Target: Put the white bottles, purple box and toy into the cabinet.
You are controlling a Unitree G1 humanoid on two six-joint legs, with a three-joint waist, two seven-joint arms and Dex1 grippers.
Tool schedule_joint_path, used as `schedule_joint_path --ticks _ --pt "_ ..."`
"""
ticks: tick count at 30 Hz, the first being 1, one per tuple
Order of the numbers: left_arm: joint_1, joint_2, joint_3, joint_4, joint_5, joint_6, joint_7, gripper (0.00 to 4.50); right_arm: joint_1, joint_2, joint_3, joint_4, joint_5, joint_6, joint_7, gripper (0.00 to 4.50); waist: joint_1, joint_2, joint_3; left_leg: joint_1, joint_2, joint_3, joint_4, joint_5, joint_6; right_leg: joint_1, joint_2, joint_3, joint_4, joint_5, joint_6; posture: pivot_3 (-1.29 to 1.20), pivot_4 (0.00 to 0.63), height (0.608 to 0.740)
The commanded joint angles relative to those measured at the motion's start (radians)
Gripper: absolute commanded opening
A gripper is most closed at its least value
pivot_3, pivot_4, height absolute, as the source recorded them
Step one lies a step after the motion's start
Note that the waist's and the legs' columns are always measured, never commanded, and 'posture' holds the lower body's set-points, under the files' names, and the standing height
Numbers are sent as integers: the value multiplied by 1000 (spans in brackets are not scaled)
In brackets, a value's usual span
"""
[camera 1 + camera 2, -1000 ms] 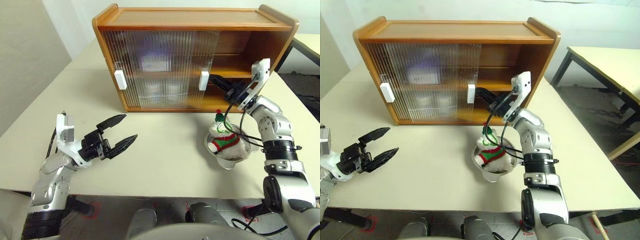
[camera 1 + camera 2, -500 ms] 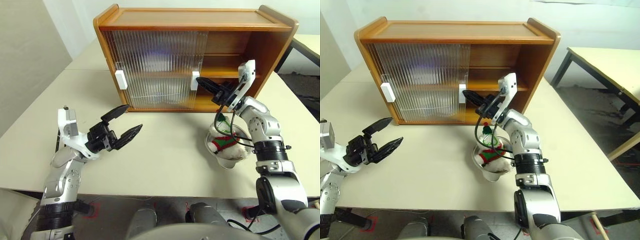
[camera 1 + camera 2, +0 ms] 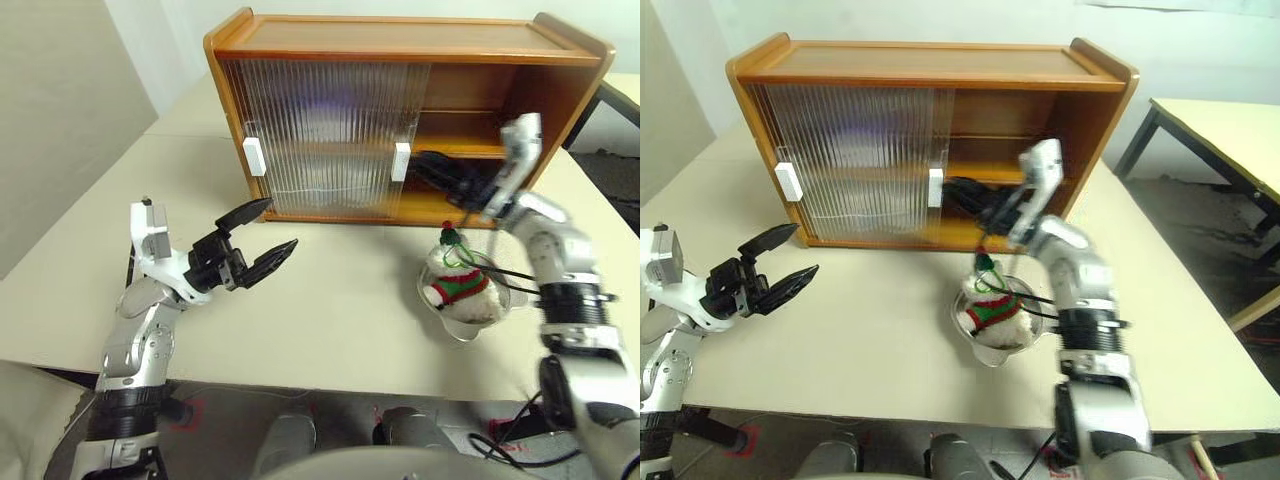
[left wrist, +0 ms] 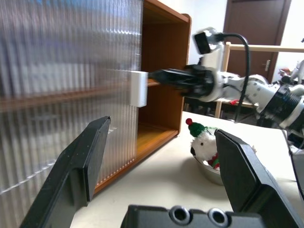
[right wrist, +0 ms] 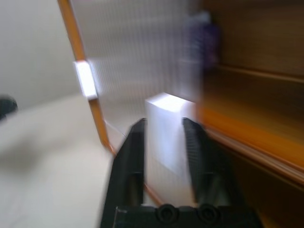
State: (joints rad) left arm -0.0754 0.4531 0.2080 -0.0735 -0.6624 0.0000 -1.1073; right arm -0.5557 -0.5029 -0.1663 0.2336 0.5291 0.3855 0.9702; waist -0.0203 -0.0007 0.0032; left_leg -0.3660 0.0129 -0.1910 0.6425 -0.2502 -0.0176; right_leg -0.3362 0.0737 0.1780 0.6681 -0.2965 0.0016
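The cabinet (image 3: 400,35) stands at the back of the table, its ribbed doors slid left and its right part open. My right gripper (image 3: 420,164) points at the right door's white handle (image 3: 402,161); its fingers (image 5: 134,156) stand apart and frame that handle. The toy (image 3: 458,280) sits in a steel bowl (image 3: 462,326) just below that arm. A lilac blur behind the upper door looks like the purple box (image 3: 330,105). The white bottles are hidden. My left gripper (image 3: 281,223) hovers open and empty over the table, front left of the cabinet.
The second white handle (image 3: 254,155) sits on the left door. Bare table stretches between my left gripper and the bowl. Another table (image 3: 1230,120) stands to the right, across a gap of floor.
The right door slid further left, pushed by my right gripper. That gripper has since drawn back a little and its fingers have parted. My left gripper rose slightly. The camera shifted.
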Motion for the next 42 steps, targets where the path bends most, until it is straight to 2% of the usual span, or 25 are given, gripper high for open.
schedule_joint_path --ticks 1,3,6,8,11,17,25,30,35,37,40,42 --pt "-3 7 -7 17 8 10 -6 4500 67 -161 -30 -89 89 144 167 2675 0 0 0 0 -1 1 0 0 0 0 0 1 0 -1 1 -72 0 740" --pt "-11 13 -11 25 6 17 -17 4500 130 -324 -14 -132 106 251 274 3389 -1 -1 0 1 -1 3 0 0 -1 2 0 1 0 -2 1 -72 0 740" --pt "-38 13 -22 45 7 22 -33 4500 186 -487 13 -185 105 364 337 4465 -8 -1 1 1 -3 5 1 3 -6 4 0 2 0 -6 7 -99 0 740" --pt "-63 7 -32 63 11 22 -38 4500 214 -561 29 -242 123 457 348 4465 -13 -2 1 1 -3 6 3 2 -5 5 0 2 1 -10 14 -99 0 740" --pt "-84 -1 -43 80 16 17 -43 4500 265 -604 71 -336 103 503 332 4465 -21 -4 1 1 -4 6 5 0 -1 6 0 2 1 -10 15 -113 0 740" --pt "-102 -11 -51 92 20 13 -45 4500 309 -552 99 -429 81 551 218 4465 -36 -6 2 0 -4 5 11 -2 3 5 0 2 1 -9 17 -120 0 740" --pt "-122 -24 -70 93 25 13 -45 4500 297 -450 143 -422 27 524 85 4465 -40 -6 2 -2 -4 4 11 -5 5 5 0 2 1 -10 18 -115 0 740" --pt "-155 -61 -107 91 42 13 -22 4500 281 -392 179 -424 15 545 29 4465 -38 -7 2 -2 -4 4 12 -5 6 5 0 2 0 -10 20 -103 0 740" --pt "-163 -74 -116 89 51 17 -13 4500 289 -379 185 -421 30 565 33 4465 -38 -7 2 -3 -4 4 14 -5 6 5 0 2 0 -10 21 -105 0 740" --pt "-162 -75 -122 88 56 22 -11 4500 282 -366 177 -416 40 575 26 3919 -38 -7 2 -3 -4 3 14 -5 6 5 0 2 0 -10 21 -102 0 740" --pt "-162 -73 -137 91 97 37 36 4500 286 -373 187 -415 35 575 41 2707 -38 -7 2 -3 -4 3 14 -5 6 5 0 2 0 -10 21 -102 0 740" --pt "-169 -75 -151 93 163 28 102 4500 293 -379 195 -409 23 561 47 2085 -38 -7 2 -3 -4 3 14 -5 6 6 0 2 0 -10 21 -103 0 740"
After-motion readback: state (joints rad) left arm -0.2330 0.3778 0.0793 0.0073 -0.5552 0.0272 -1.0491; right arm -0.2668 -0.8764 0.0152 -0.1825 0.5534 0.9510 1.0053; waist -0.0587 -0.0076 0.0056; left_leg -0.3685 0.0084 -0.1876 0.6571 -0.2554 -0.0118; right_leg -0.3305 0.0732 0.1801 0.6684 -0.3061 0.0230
